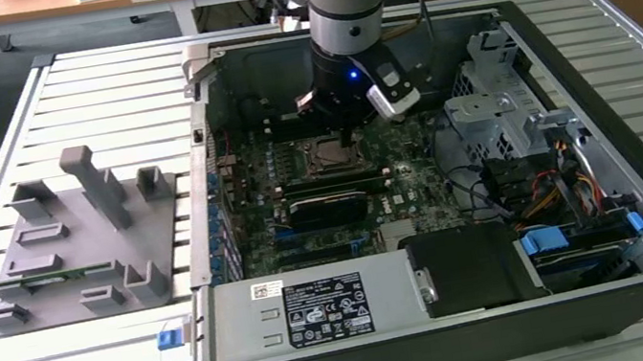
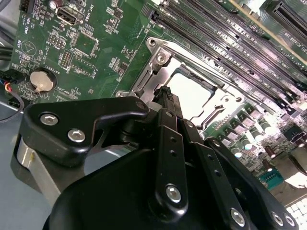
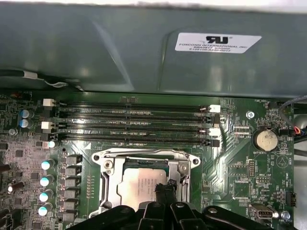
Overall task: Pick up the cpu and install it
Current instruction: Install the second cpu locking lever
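Silvery cpu (image 3: 139, 188) is seated in the socket frame (image 3: 106, 165), hemmed by memory slots (image 3: 134, 125); the gripper (image 3: 164, 188) above is closed.

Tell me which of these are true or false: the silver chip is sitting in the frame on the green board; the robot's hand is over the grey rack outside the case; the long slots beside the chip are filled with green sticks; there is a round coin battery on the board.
1. The cpu sits inside the metal socket frame on the motherboard. True.
2. The hand is over the grey rack outside the case. False: it is inside the computer case, right at the socket.
3. The memory slots hold green sticks. False: in the first wrist view they look empty.
4. A round coin battery sits on the board. True.
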`<state>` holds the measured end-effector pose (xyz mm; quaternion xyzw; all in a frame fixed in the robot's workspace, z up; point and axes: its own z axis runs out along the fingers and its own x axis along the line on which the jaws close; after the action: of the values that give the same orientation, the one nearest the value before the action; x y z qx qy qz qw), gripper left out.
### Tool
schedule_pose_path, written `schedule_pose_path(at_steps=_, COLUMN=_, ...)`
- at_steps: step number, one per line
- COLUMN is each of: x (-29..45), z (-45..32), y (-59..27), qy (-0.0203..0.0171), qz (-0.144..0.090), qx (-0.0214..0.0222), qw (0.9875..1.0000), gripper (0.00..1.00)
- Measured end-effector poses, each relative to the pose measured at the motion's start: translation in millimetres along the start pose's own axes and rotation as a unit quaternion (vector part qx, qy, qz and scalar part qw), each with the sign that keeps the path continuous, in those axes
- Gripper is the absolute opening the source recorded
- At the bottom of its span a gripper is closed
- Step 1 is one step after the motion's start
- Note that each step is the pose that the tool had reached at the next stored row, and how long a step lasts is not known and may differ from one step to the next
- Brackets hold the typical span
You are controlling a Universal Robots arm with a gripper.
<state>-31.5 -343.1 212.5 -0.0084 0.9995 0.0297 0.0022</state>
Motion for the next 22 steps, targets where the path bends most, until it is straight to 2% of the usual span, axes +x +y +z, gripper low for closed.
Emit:
schedule_pose_path(at_steps=3, x=0.0, z=0.0, y=-0.4, qy=0.0002, qz=0.0, qx=-0.0001, qw=1.0, gripper=0.11)
schedule_pose_path(at_steps=5, x=0.0, z=-0.2, y=-4.3, qy=0.0003, qz=0.0, qx=0.0019, qw=1.0, gripper=0.11)
schedule_pose_path(at_steps=15, x=0.1, z=-0.9, y=-5.0, qy=0.0003, qz=0.0, qx=0.0025, qw=1.0, gripper=0.11)
schedule_pose_path(at_steps=20, x=0.0, z=-9.9, y=-4.4, qy=0.0006, qz=0.0, qx=0.0026, qw=1.0, gripper=0.11)
schedule_pose_path(at_steps=22, x=0.1, z=-12.9, y=-4.2, qy=0.0006, qz=0.0, qx=0.004, qw=1.0, gripper=0.11)
